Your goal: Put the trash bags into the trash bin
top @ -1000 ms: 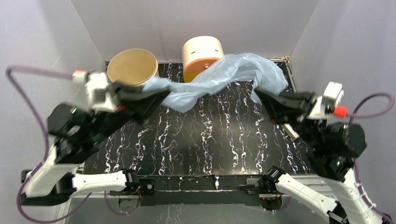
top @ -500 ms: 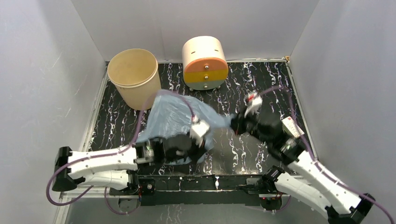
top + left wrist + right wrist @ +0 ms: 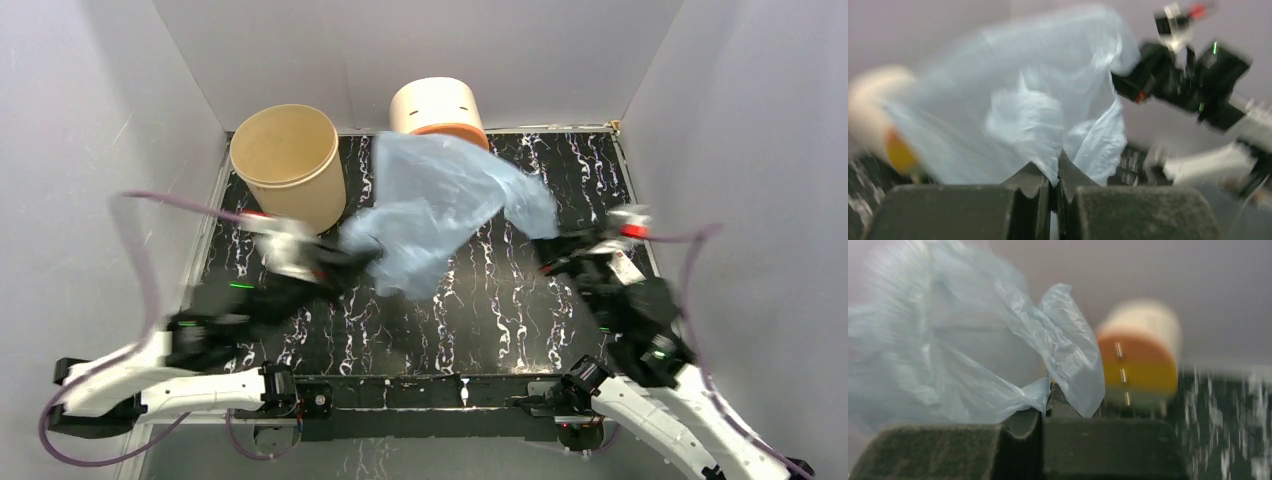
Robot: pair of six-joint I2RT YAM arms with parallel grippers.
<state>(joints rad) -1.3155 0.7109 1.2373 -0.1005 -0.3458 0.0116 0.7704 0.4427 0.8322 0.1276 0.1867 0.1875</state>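
since half a second ago both arms have swung apart, spreading the trash bags (image 3: 440, 205) wide. left gripper (image 3: 352, 262) and right gripper (image 3: 548, 256) each pinch an edge, jaws closed on film. it hangs stretched between them, just right of the trash bin (image 3: 310, 200), overlapping the cream cylinder (image 3: 432, 100).

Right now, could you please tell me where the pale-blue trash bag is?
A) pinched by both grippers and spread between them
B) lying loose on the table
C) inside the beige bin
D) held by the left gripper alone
A: the trash bag spans from the left gripper to the right gripper, and each wrist view shows its film clamped tight.
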